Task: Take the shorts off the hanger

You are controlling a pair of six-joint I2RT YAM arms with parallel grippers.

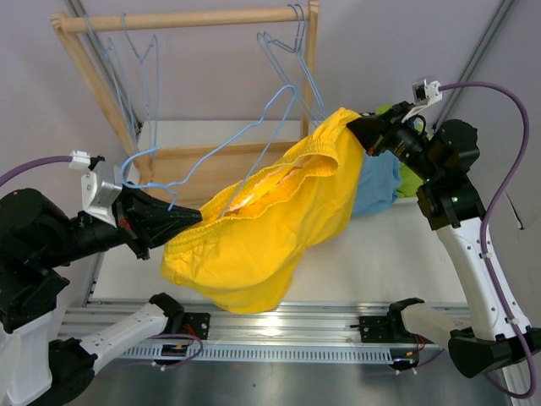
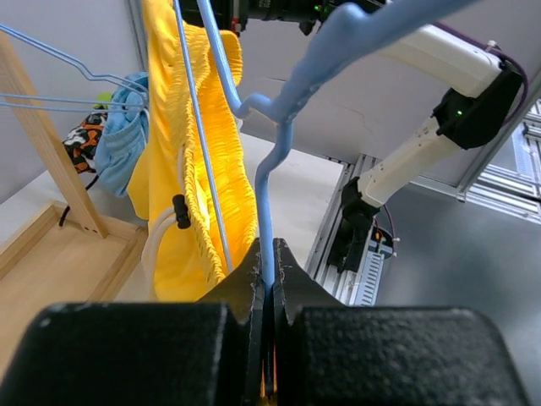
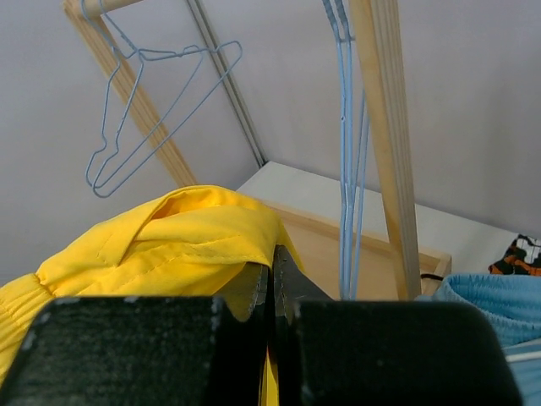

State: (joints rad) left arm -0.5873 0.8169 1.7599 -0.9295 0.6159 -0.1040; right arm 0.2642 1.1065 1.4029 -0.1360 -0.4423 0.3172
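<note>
Yellow shorts [image 1: 262,228] hang in mid-air between my two arms, still threaded on a light blue wire hanger [image 1: 245,144]. My left gripper [image 1: 188,216] is shut on the hanger's wire [image 2: 266,211] at the left end of the shorts. My right gripper [image 1: 359,128] is shut on the yellow fabric [image 3: 186,237] at its upper right end. The shorts' elastic waistband [image 2: 199,169] runs along the hanger in the left wrist view. Light blue shorts [image 1: 379,182] and lime green shorts [image 1: 409,179] lie in a pile behind the right arm. A black patterned pair [image 2: 83,139] shows beside the blue ones.
A wooden rack [image 1: 194,19] stands at the back, with bare blue hangers [image 1: 145,59] on its rod and more near its right post [image 1: 296,46]. Its wooden base [image 1: 211,161] lies on the white table [image 1: 380,254]. A metal rail [image 1: 287,326] runs along the near edge.
</note>
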